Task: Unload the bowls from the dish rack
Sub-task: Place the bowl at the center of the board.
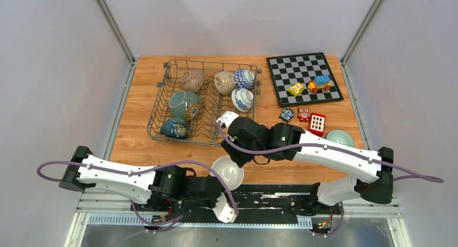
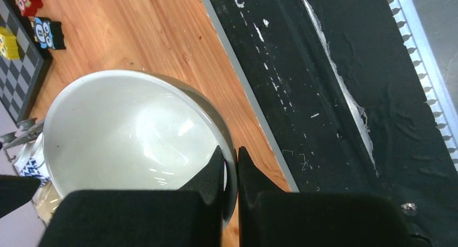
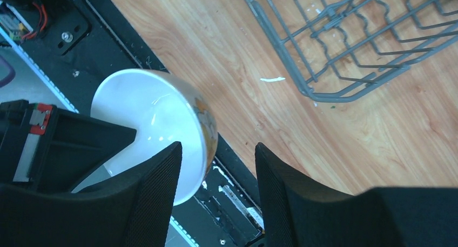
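Note:
A white bowl [image 1: 227,172] with an orange-patterned outside hangs tilted over the table's near edge. My left gripper [image 2: 231,152] is shut on its rim, one finger inside the bowl [image 2: 124,133] and one outside. My right gripper [image 3: 219,149] is open just above it, and the edge of the white bowl [image 3: 146,112] reaches into the gap, apart from the right-hand finger. In the top view the right gripper [image 1: 237,159] sits between this bowl and the dish rack [image 1: 158,109]. Several bowls stand in the rack, among them a teal one [image 1: 183,102] and a blue-and-white one [image 1: 242,99].
A chessboard [image 1: 305,78] with toy blocks lies at the back right. A red brick [image 1: 317,124] and small figure blocks lie in front of it. A pale green bowl [image 1: 339,137] sits on the table at the right. The rack's front corner [image 3: 324,98] shows in the right wrist view.

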